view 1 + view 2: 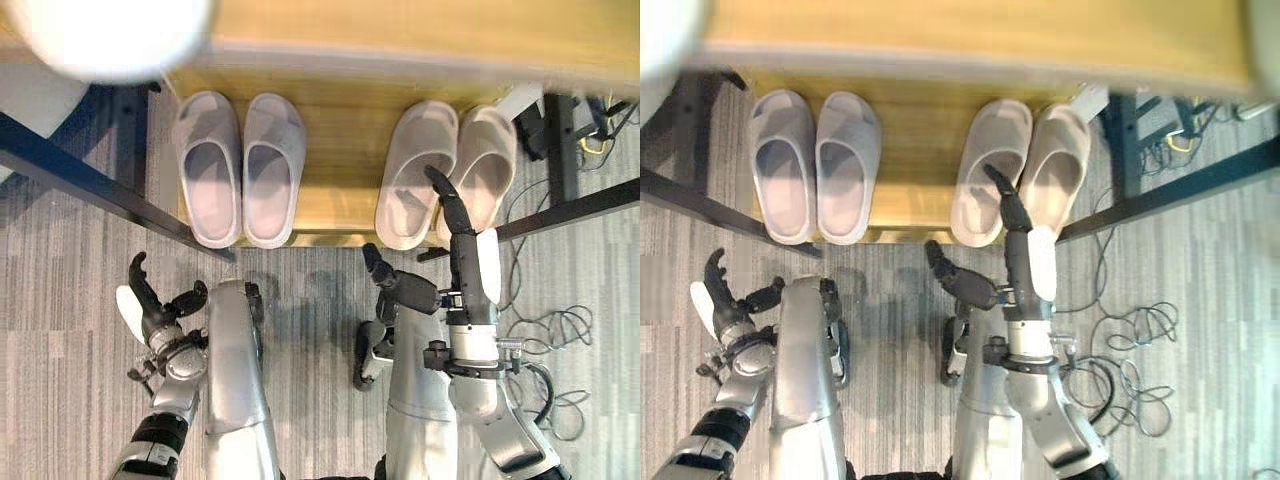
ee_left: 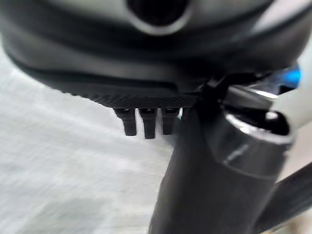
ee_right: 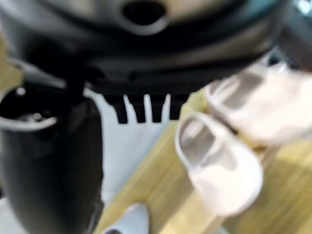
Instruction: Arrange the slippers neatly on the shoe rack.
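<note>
Right hand (image 1: 470, 262) open, fingers straight, holding nothing, fingertip over the heel of the beige pair (image 1: 445, 170) on the rack (image 1: 345, 150). Left hand (image 1: 160, 310) low over the carpet, relaxed and empty. Grey pair (image 1: 240, 165) sits square on the rack; the beige pair is slanted, heels overhanging the front edge. Suggest a flat-fingered nudge at the heels: push in, rotate parallel to the grey pair, don't curl.

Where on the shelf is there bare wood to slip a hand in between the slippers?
The widest bare strip of shelf lies between the grey pair and the beige pair. Within each pair the slippers lie side by side, so no room there. The right hand already hangs over the beige pair.
</note>
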Available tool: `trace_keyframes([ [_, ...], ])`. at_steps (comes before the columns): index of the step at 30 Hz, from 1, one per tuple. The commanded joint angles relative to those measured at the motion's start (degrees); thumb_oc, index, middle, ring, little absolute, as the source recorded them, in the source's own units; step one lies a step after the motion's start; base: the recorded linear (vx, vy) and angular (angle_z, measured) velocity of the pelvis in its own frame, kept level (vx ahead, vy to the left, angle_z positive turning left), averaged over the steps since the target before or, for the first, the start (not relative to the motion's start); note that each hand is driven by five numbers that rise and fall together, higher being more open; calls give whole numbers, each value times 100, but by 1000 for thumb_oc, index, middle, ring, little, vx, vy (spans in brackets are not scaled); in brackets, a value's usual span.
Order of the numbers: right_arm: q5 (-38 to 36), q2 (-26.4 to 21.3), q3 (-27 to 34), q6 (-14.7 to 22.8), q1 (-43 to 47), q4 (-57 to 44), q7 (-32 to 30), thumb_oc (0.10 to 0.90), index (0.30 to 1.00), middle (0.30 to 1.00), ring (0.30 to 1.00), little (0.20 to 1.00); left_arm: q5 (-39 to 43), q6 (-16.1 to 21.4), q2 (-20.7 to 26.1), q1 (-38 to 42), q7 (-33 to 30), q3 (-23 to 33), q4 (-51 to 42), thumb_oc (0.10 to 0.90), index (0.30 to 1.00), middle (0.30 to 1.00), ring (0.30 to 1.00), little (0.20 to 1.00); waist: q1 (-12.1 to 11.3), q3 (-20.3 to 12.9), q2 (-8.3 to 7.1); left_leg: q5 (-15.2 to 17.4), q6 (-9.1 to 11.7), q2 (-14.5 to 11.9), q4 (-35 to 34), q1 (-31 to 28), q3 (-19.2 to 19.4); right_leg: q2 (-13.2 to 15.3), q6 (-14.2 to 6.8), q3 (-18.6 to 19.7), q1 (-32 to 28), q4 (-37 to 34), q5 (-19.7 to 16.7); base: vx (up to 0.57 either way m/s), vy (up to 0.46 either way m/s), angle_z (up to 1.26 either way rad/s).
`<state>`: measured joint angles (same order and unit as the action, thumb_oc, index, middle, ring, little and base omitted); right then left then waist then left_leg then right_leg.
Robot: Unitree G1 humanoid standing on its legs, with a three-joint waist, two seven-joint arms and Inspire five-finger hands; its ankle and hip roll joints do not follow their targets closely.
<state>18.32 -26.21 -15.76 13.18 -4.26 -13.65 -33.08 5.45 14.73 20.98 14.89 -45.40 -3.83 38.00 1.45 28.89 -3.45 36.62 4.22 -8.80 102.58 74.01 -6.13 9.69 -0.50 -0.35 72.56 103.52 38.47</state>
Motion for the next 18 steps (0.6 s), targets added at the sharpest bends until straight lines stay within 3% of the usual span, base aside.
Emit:
trace_keyframes([
  [1,-885,290,-128,789,-459,-332,269,800,900,900,900,900,-351,295,-136,-574,-279,-83,687,800,900,900,900,900,77,-1170,-25,-800,-309,-88,-1602,-204,-305,425,-39,455,-161,-1716,-1006,48,80,8],
  [2,-1590,435,-244,914,-607,23,593,800,900,900,900,900,-562,176,-197,-604,-185,-258,1279,800,900,900,900,900,127,-1310,-78,-914,-283,-151,-2151,-707,-200,473,-89,347,-635,-2289,-1105,34,53,3],
  [3,-1600,434,-239,918,-609,24,602,800,900,900,900,900,-562,183,-197,-600,-185,-261,1288,800,900,900,900,900,124,-1292,-81,-925,-284,-151,-2180,-745,-194,474,-87,342,-673,-2316,-1115,47,55,-3],
  [5,-2830,637,-476,998,-670,632,1202,800,900,900,900,900,-779,-73,-349,-613,223,-555,2098,800,900,900,900,900,185,-1491,-123,-1121,-236,-219,-3036,-1553,55,511,-169,151,-1483,-3187,-1290,101,58,-5],
  [6,-2836,638,-475,1003,-667,638,1207,800,900,900,900,900,-779,-71,-348,-612,223,-554,2100,800,900,900,900,900,184,-1474,-126,-1130,-236,-219,-3058,-1584,59,511,-168,148,-1513,-3206,-1298,133,66,-4],
  [9,-4062,927,-606,835,-734,1316,1776,800,900,900,900,900,-687,-150,-496,-791,695,-606,2479,800,900,900,900,900,198,-1663,-145,-1294,-221,-162,-4076,-2720,391,483,-323,-26,-2565,-4212,-1589,117,81,-2],
  [10,-4095,922,-585,792,-767,1372,1862,800,900,900,900,900,-607,-134,-508,-887,818,-554,2483,800,900,900,900,900,204,-1679,-171,-1510,-261,-99,-4450,-3011,468,520,-328,-104,-2875,-4619,-1855,113,96,4],
  [13,-4265,977,-554,801,-869,1532,1949,800,900,900,900,900,-565,-121,-571,-958,955,-513,2504,800,900,900,900,900,193,-1752,-179,-1626,-265,-84,-4993,-3570,594,510,-450,-212,-3321,-5064,-2031,100,53,-3],
  [15,-4474,1074,-443,742,-1021,1778,2072,800,900,900,900,900,-709,-104,-543,-1144,1134,-567,2441,800,900,900,900,900,189,-1874,-209,-1800,-254,-24,-5724,-4346,727,567,-542,-300,-4085,-5785,-2317,233,69,-2],
  [18,-4232,1014,-359,721,-1109,1898,2123,800,900,900,900,900,-968,-69,-481,-1220,1277,-685,2395,800,900,900,900,900,199,-1957,-219,-1911,-243,-17,-6232,-4881,852,594,-626,-306,-4618,-6355,-2558,125,35,-1],
])
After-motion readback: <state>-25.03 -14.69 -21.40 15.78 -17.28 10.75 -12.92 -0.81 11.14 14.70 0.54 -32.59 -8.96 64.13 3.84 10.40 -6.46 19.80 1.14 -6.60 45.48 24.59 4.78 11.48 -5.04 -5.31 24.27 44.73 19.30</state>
